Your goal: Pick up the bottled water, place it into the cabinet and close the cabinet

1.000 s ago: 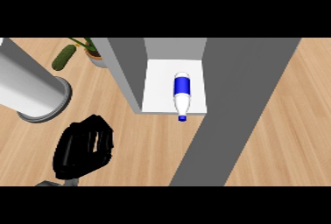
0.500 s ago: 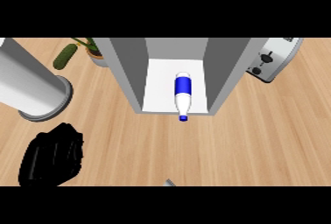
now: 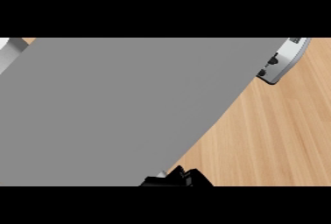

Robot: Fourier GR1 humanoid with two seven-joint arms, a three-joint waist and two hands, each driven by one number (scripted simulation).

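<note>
One hand [image 3: 177, 178] in view, black, poking in at the near edge just left of centre. Only its top bit shows, rest cut off by the frame, so can't tell if it's released, clenched or grasping anything. Also can't tell which hand it is; it sits right at the near tip of the grey panel, touching or overlapping it, can't say which.

Bottled water: not visible anywhere. Cabinet interior not visible either.

Grey panel [image 3: 129, 105]: 1x, flat, featureless, fills most of the view from far-left down to the near centre, right edge running diagonally from far right to near centre. Prob the cabinet door seen close up, but no handle or hinge visible to confirm. It hides everything behind it.

Far right: 1x grey appliance [image 3: 282, 61] w/ dark knobs, partly covered by the panel, cut off at the far edge. Far-left corner: sliver of a pale object [image 3: 6, 50], too little to ID.

Wood counter [image 3: 278, 135] shows mainly on the right side, plus a small patch in the far-left corner.
</note>
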